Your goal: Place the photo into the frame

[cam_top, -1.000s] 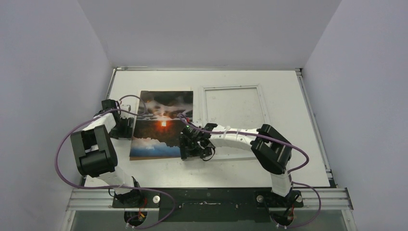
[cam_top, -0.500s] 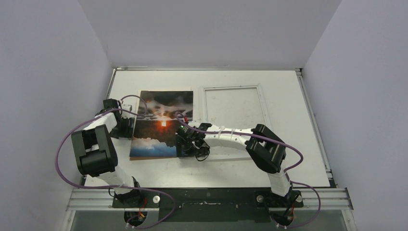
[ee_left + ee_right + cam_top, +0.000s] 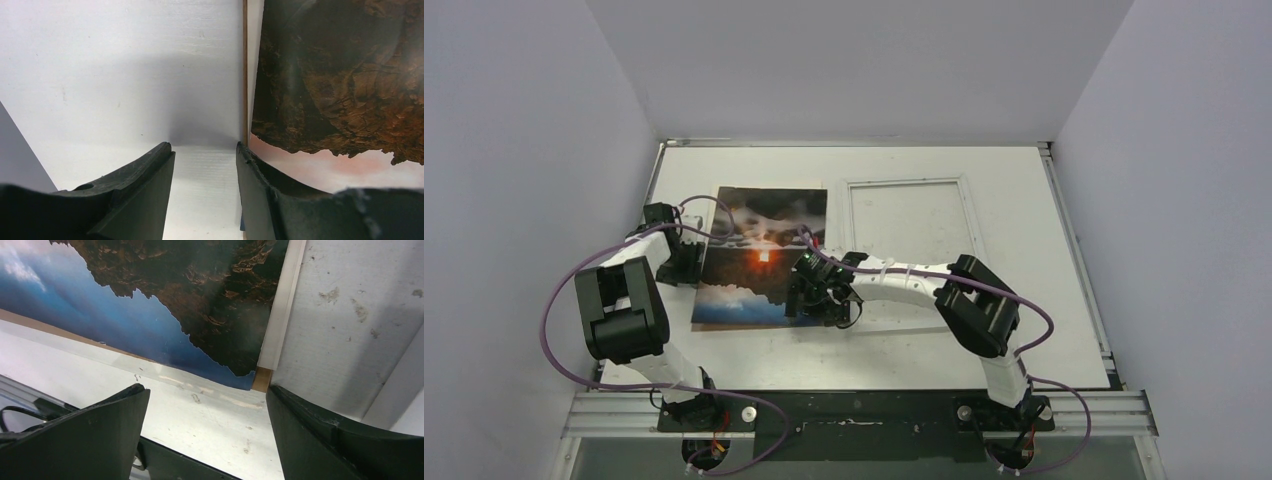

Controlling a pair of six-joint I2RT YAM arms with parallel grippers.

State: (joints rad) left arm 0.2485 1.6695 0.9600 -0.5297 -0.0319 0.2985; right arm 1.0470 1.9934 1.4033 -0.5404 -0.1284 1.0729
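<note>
On a white desk (image 3: 1024, 200), the left hand (image 3: 686, 262) is seen at the left edge of the large, dark sunset photo (image 3: 759, 255), fingers parted and empty. The print is laid flat on a thin brown backing board (image 3: 261, 380). The right hand (image 3: 809, 300) is held wide open over its near right corner, beside the narrow white-bordered rectangular frame (image 3: 904, 181).

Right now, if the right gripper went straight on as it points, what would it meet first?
Probably the bare table, just short of the photo's near corner; depth is unclear.
</note>
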